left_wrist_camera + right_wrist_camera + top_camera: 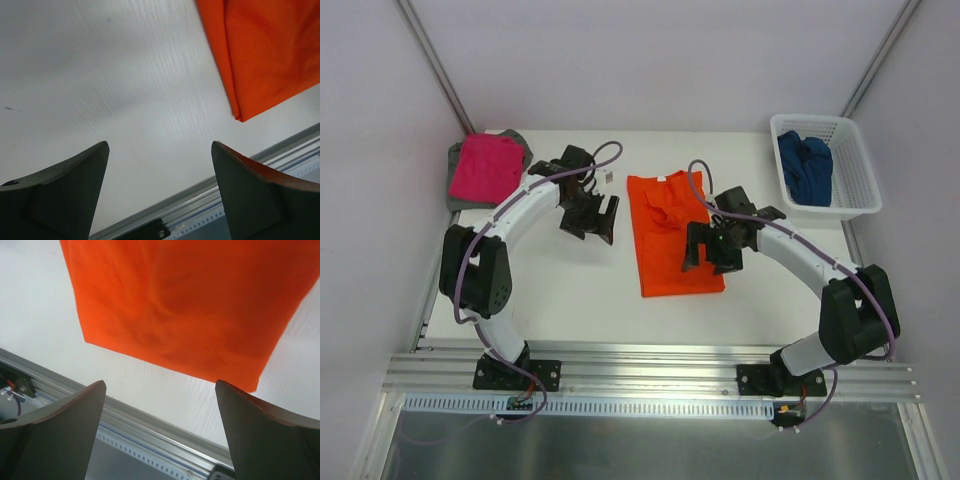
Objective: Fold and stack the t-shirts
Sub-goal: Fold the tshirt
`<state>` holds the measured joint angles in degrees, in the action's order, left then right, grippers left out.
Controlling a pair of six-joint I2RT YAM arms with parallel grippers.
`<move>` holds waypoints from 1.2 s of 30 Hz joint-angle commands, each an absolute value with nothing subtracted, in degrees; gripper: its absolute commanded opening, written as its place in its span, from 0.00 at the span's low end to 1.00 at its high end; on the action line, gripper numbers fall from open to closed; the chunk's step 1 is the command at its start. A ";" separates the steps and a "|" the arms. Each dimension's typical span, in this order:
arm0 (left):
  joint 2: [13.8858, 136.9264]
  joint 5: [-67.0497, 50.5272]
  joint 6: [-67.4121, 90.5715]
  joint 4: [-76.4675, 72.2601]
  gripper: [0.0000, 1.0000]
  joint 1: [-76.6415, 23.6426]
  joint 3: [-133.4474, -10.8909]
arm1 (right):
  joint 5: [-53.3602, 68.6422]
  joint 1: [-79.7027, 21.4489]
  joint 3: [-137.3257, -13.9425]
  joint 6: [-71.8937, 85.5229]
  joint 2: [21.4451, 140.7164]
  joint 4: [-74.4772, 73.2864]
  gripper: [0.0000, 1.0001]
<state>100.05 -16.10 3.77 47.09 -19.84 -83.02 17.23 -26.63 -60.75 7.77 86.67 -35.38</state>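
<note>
A: Two claws gape empty: left claw [590, 215] beside the orange shirt [665, 240] mid-table, right claw [712, 248] over its right side.
B: Soft, light, floppy, I'd say; pinch the near hem corners. Farther back: pink shirt [485, 165] on grey shirt [454, 192], blue shirt [805, 168] in the basket [858, 172].

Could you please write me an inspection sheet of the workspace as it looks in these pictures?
Surface: white table, no stains seen.
Job's things: orange t-shirt flat mid-table, folded into a long strip; pink t-shirt folded on the grey t-shirt at the far left corner; blue t-shirt crumpled in the basket.
Clutter: nothing seen.
Grippers: left gripper open, left of the orange t-shirt, holding nothing; right gripper open, at its right edge, holding nothing.
Cables: a purple cable along each arm, not snagged.
Surroundings: pale walls; metal rail at the near edge.
</note>
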 commanded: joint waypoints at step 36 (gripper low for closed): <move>113.38 -33.13 7.73 45.70 0.64 -37.09 -85.34 | 18.98 -17.58 -50.80 7.21 84.81 -34.37 0.97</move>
<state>114.37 -30.24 6.90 45.23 -35.97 -85.19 17.47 -17.80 -49.80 7.22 84.14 -35.66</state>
